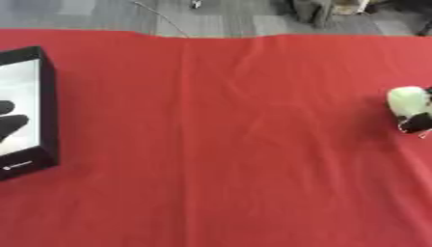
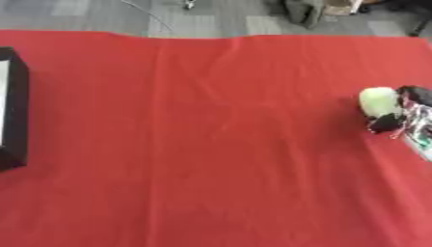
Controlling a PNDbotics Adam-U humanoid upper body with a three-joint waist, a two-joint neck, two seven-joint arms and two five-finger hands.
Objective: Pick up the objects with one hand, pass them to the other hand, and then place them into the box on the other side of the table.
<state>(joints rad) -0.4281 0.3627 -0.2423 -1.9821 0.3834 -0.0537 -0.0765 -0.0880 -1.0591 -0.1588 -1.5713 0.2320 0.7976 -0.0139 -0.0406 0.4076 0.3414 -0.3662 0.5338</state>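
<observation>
Over at the right edge, the right hand (image 2: 403,115) has a pale green object (image 2: 379,101).

Left eye view: the black box (image 1: 49,103) sits far left on the red cloth (image 1: 219,144), with the left hand (image 1: 10,120) dark over its white inside (fingers unclear, I cannot tell). Right eye view: black fingers curl round the green thing, low on the cloth.

A pale green rounded object (image 2: 379,101) lies near the table's right edge; the black-walled, white-floored box (image 1: 49,96) sits far left.
</observation>
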